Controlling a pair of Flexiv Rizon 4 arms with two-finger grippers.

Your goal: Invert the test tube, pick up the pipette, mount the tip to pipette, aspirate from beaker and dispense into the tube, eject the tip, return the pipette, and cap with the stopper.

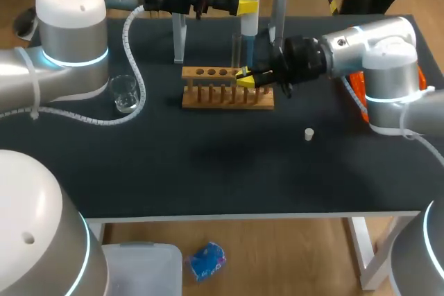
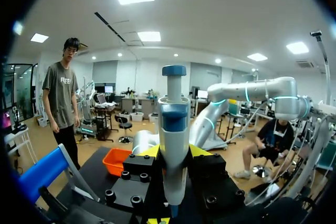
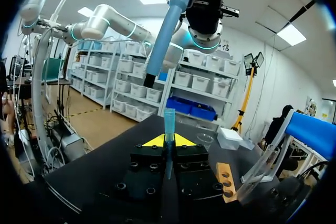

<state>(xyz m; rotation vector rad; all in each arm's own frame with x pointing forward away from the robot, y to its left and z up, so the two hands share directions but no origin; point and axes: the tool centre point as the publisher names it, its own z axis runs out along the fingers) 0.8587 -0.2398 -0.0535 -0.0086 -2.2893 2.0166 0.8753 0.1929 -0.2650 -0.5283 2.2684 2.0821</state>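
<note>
In the head view, the left jaws carry the pipette (image 1: 249, 24) over the rack (image 1: 208, 104), while the beaker (image 1: 125, 93) and stopper (image 1: 309, 134) sit untouched. In the left wrist view, those jaws are clamped tight on the pipette's body. In the right wrist view, the right jaws pinch a blue tip (image 3: 169, 123) upright under the bare nozzle, so mounting looks underway, with aspirating through capping yet to come.
</note>
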